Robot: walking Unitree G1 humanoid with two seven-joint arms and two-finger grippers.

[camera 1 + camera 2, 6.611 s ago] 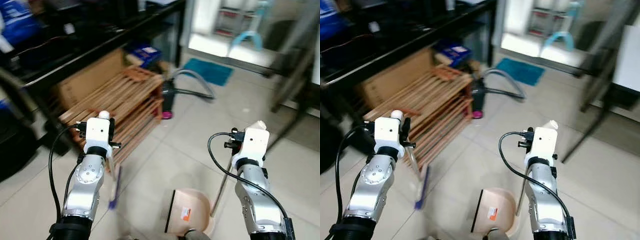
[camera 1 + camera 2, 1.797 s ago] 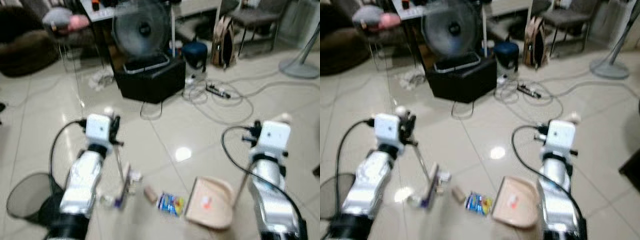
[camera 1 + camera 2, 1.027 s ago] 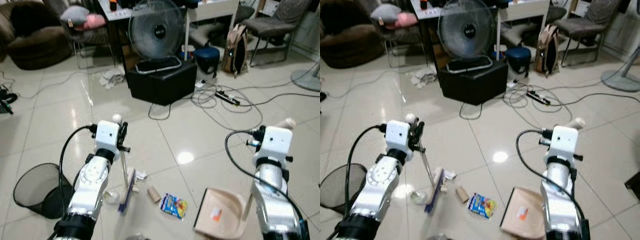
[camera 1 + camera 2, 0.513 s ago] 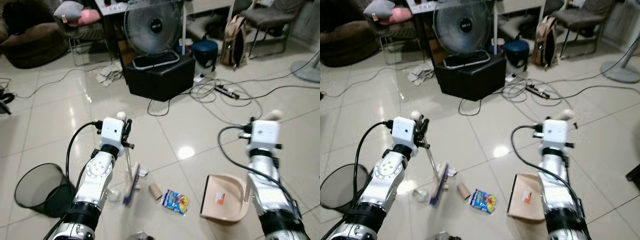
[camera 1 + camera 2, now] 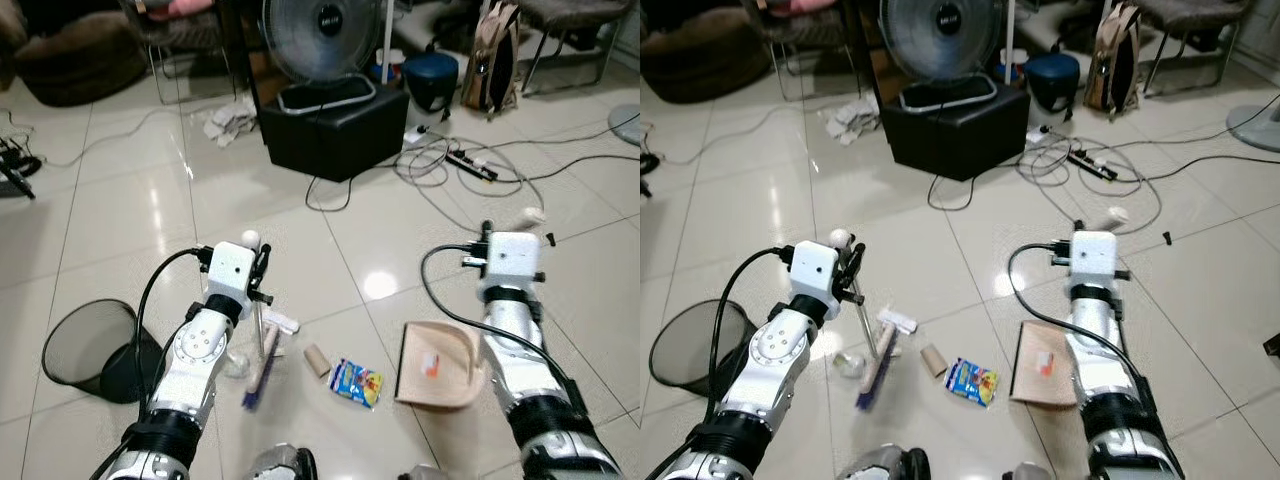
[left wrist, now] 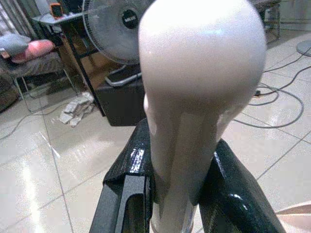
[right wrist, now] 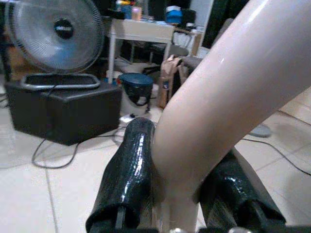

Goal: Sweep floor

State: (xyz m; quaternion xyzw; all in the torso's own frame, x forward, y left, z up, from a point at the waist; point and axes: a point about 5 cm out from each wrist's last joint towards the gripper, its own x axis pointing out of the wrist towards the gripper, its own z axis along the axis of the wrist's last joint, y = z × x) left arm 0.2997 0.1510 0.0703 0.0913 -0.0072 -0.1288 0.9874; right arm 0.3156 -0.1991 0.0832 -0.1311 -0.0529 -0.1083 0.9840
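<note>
Tools clamp handles: left tool [image 6: 175,194] on broom [image 5: 262,352], right tool [image 7: 182,204] on dustpan [image 5: 437,366].

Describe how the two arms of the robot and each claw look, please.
Both arms are silver metal with black bands and round joints. Each wrist carries a white box, and a black cable loops from it down the arm. The left claw and the right claw each have two glossy black fingers.

Bright overhead light glares on glossy tiles [image 5: 380,285]; views somewhat blurred.
</note>
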